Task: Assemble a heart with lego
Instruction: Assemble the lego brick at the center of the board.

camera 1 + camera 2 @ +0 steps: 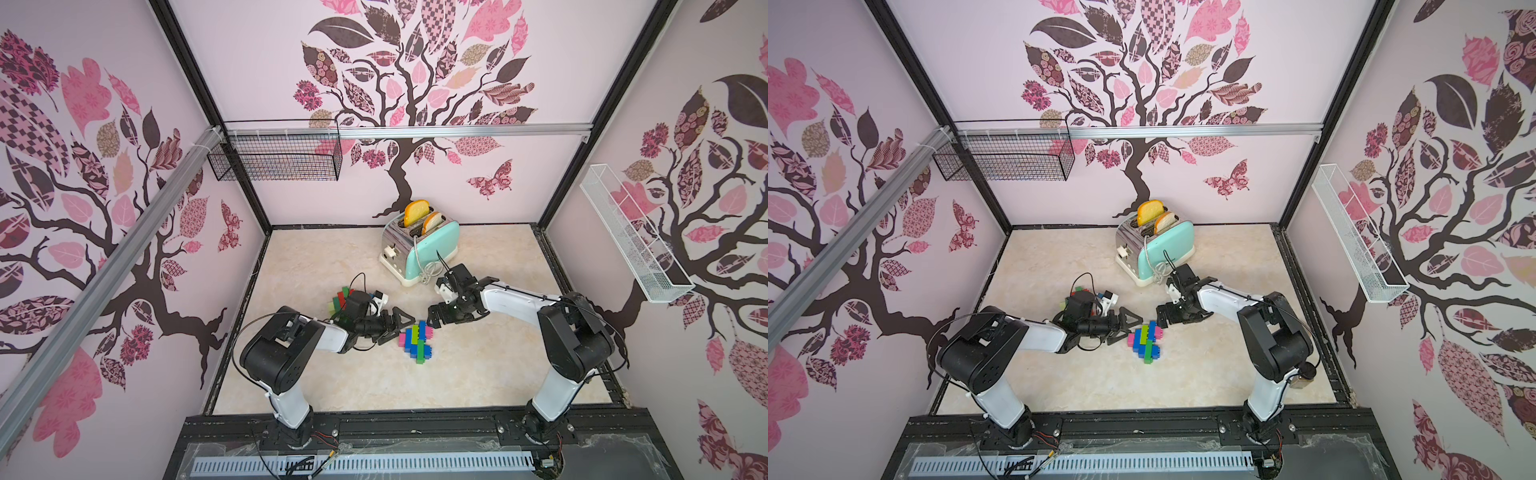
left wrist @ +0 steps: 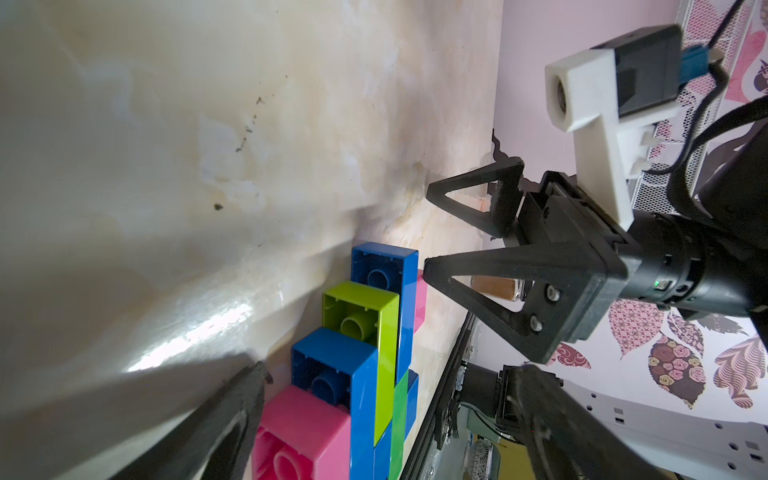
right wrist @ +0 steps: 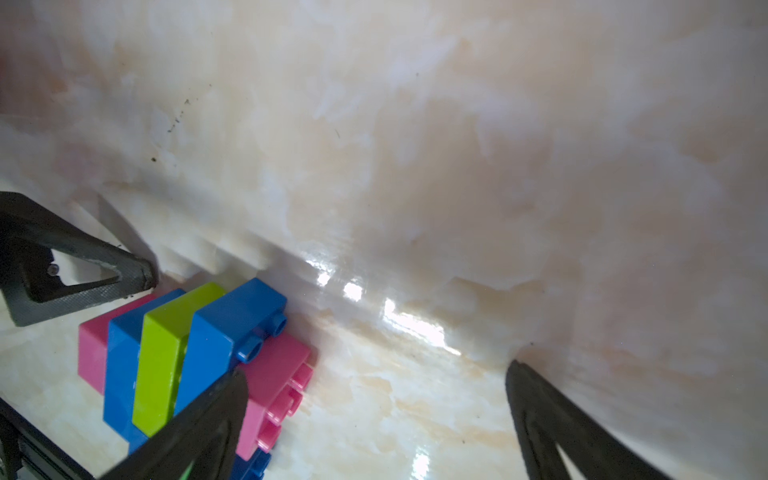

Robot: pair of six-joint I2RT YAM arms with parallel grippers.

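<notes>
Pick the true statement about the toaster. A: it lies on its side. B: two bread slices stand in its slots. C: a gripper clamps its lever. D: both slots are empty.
B: two bread slices stick up from the slots of the upright mint-green toaster in both top views.

Bright even light, glare on glossy tabletop (image 3: 353, 291), soft shadows, bowed edges, right wrist view blurred

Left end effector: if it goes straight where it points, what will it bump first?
Probably the joined bricks: they lie right ahead between the left end effector's open fingers. The right end effector is just beyond. Height is unclear, so it might skim over.
</notes>
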